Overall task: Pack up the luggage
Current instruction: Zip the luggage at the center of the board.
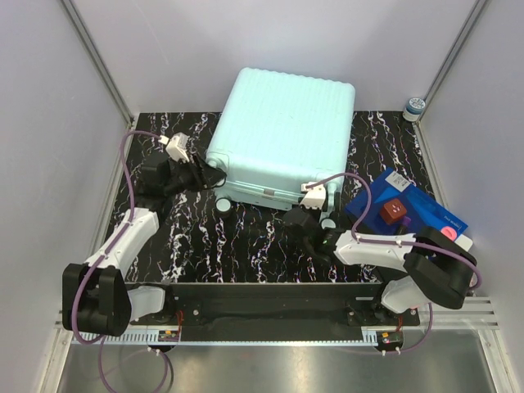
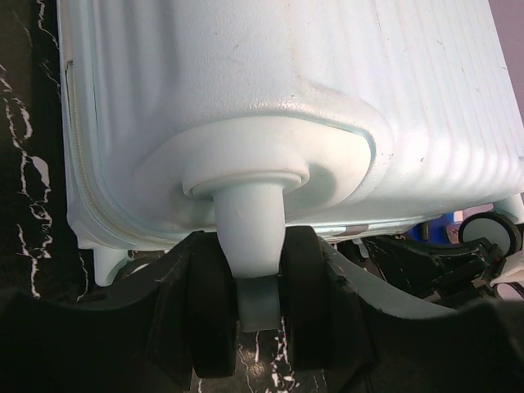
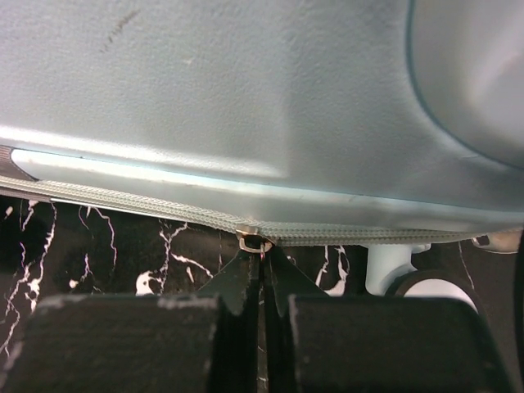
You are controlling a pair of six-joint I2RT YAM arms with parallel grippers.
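The luggage [image 1: 282,135] lies flat and closed at the far middle of the table [image 1: 246,246]. Our left gripper [image 2: 260,318] stands about half open, its fingers clamped either side of a twin-wheel caster [image 2: 211,303] at the case's left corner. Our right gripper [image 3: 262,274] is fully closed, its tips pinching the small metal zipper pull [image 3: 254,242] on the near seam. We judge that the pull could slip free if we tug off the seam's line, and that the caster could swivel and let the case slide. We count one case, the gripped caster plus three more wheels [image 2: 491,233], one blue box [image 1: 409,209], and one red block [image 1: 393,211] on it.
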